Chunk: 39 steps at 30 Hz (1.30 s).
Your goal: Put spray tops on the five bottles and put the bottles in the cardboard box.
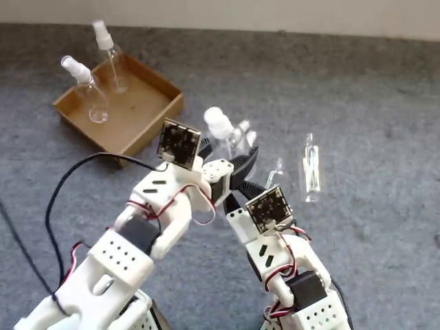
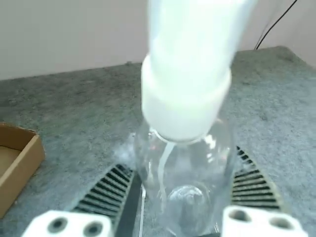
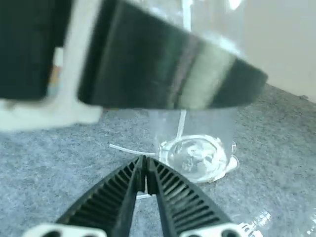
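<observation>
Your left pincer (image 2: 180,168) gripped the white-topped clear plastic bottle (image 2: 187,148) mid-body; it looked light and slippery. The right pincer (image 3: 145,160), at six o'clock, sat closed, empty.

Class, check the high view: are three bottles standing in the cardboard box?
No, only two bottles, each with a spray top, stand in the cardboard box.

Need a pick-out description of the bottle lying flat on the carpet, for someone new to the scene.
Start from the brown cardboard box at the grey carpet's far left and scan to the right side. A clear plastic bottle lies on its side there. The two bottles in the box and the held bottle in the left gripper wear white spray tops; it has none.
</observation>
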### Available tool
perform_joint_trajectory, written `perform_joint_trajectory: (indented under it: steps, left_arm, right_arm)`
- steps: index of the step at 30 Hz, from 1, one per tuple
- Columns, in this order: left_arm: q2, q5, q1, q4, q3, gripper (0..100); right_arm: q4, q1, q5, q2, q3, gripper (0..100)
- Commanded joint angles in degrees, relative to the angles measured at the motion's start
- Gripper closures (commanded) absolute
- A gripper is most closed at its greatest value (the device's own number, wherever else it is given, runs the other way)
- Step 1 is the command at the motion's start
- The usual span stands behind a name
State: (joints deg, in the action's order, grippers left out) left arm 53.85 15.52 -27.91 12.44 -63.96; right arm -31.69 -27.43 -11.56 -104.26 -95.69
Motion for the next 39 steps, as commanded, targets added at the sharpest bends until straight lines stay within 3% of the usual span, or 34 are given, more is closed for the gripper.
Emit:
perform_joint_trajectory:
  steps: [1, 10, 15, 23, 33, 39]
  left_arm:
    - [5.49, 0.35, 5.14, 0.62, 1.89, 87]
    - [5.32, -9.49, 20.00, 0.88, 5.23, 87]
    - [4.35, -10.11, 24.40, 0.88, 8.22, 87]
    - [-18.68, -10.20, 28.53, -0.09, 20.79, 87]
    - [-48.22, -10.20, 31.78, -21.19, 32.04, 87]
    - [-62.55, -10.20, 32.66, -27.08, 40.13, 87]
  right_arm:
    - [-0.04, 1.80, -0.18, -0.66, -7.43, 99.4]
    - [-2.33, 1.80, -0.35, -0.92, -7.52, 99.4]
    - [-2.42, 1.80, -0.35, -0.92, -7.52, 99.4]
    - [-2.42, 1.80, -0.35, -0.75, -7.52, 99.4]
    - [-2.42, 1.80, -0.35, -0.75, -7.43, 99.4]
    - [-2.42, 1.80, -0.35, -0.75, -7.43, 99.4]
